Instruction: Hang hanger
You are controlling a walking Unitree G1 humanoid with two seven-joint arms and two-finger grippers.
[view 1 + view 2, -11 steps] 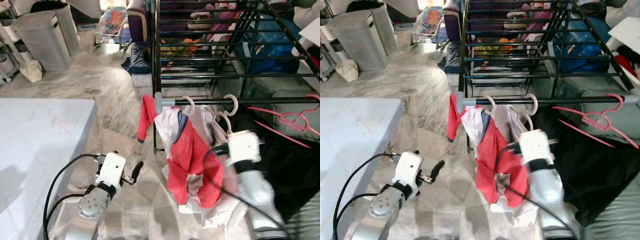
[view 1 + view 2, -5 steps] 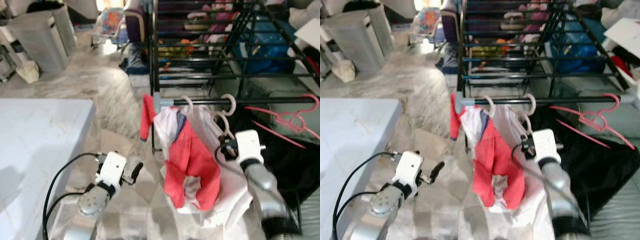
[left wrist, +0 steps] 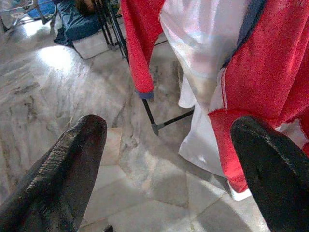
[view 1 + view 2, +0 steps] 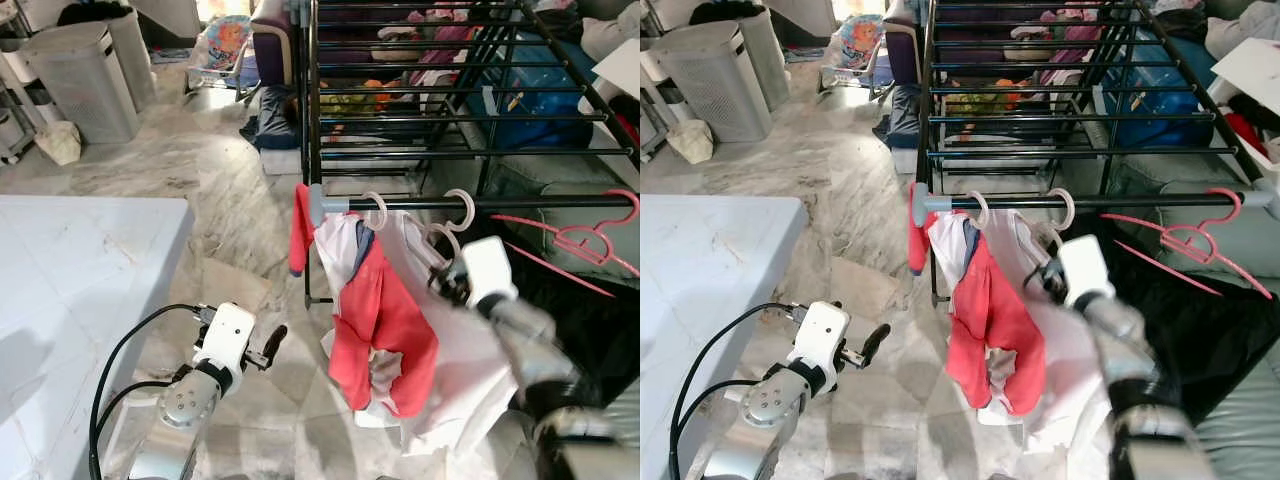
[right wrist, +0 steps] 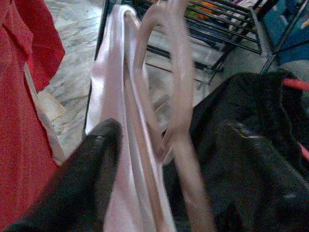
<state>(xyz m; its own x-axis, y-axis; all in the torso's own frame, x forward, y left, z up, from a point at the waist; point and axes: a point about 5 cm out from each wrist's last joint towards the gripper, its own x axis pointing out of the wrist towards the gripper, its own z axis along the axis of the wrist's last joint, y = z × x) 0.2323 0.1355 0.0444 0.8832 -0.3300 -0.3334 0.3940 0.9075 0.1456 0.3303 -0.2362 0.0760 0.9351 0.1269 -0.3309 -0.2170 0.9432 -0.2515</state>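
A pale pink hanger (image 5: 176,106) carrying a white garment (image 4: 465,370) sits between the fingers of my right gripper (image 4: 447,282), which is open around its neck. The hanger's hook (image 4: 441,238) is on the black rail (image 4: 520,203) of the drying rack. On the rail hang a red and white garment (image 4: 385,320) on its own hook (image 4: 377,210) and a bare pink hanger (image 4: 590,238) further right. My left gripper (image 4: 272,340) hangs open, low over the floor, left of the red garment.
A white table (image 4: 80,270) stands at my left. The black drying rack (image 4: 450,90) stretches ahead with clothes and a blue bag (image 4: 540,100) behind it. A grey laundry basket (image 4: 75,75) is far left. A dark cloth (image 4: 600,320) lies at the right.
My right gripper has gone down and a little sideways, while the pale hanger and white garment hang on the rail. The left arm has stayed where it was.
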